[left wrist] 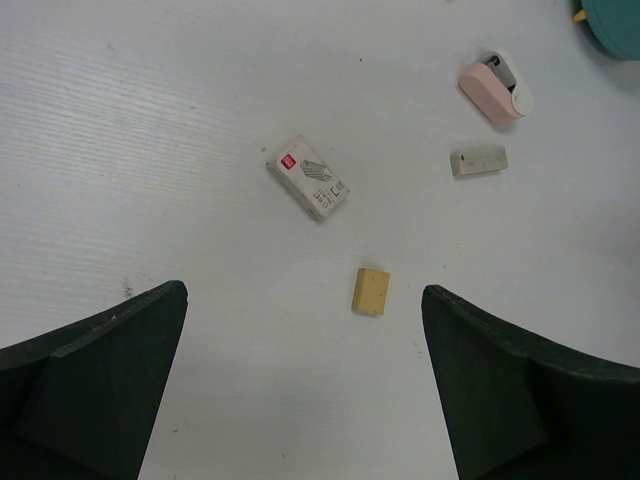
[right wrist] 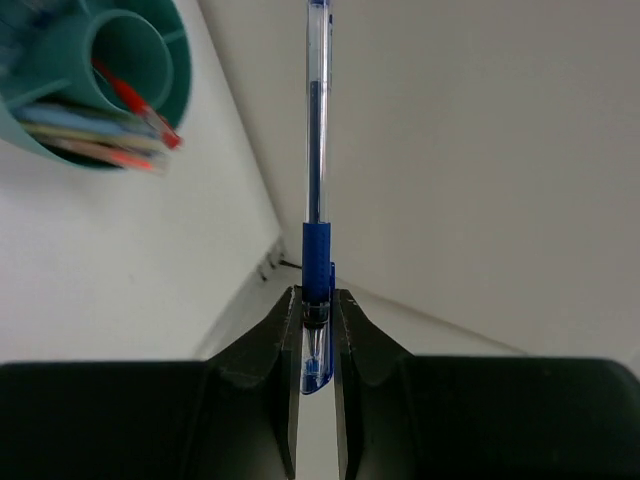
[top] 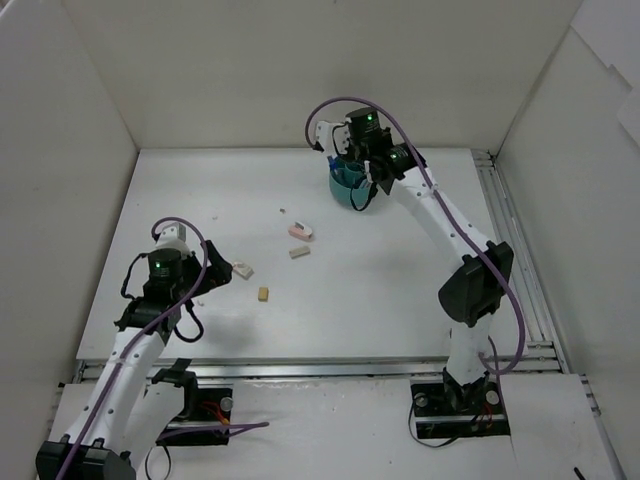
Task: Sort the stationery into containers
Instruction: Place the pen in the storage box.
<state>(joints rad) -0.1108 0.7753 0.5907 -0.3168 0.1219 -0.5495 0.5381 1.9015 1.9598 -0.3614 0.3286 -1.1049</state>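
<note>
My right gripper (right wrist: 316, 310) is shut on a blue pen (right wrist: 314, 150), gripping it near its capped end; the shaft points away from the jaws toward the wall. The teal cup (right wrist: 60, 45) sits at the upper left of the right wrist view with several pens in it. From above, the right gripper (top: 347, 152) hovers just over the cup (top: 345, 188). My left gripper (left wrist: 303, 295) stands open above the table, nothing between its fingers. Ahead of it lie a tan eraser (left wrist: 370, 291), a labelled white box of staples, a plain white eraser (left wrist: 478, 160) and a pink-and-white item (left wrist: 495, 88).
White walls enclose the table on three sides; the cup stands near the back wall. Small items lie between the two arms: tan eraser (top: 263, 293), labelled white box of staples, plain white eraser (top: 299, 252), pink-and-white item (top: 300, 230). A metal rail (top: 505, 230) runs along the right edge.
</note>
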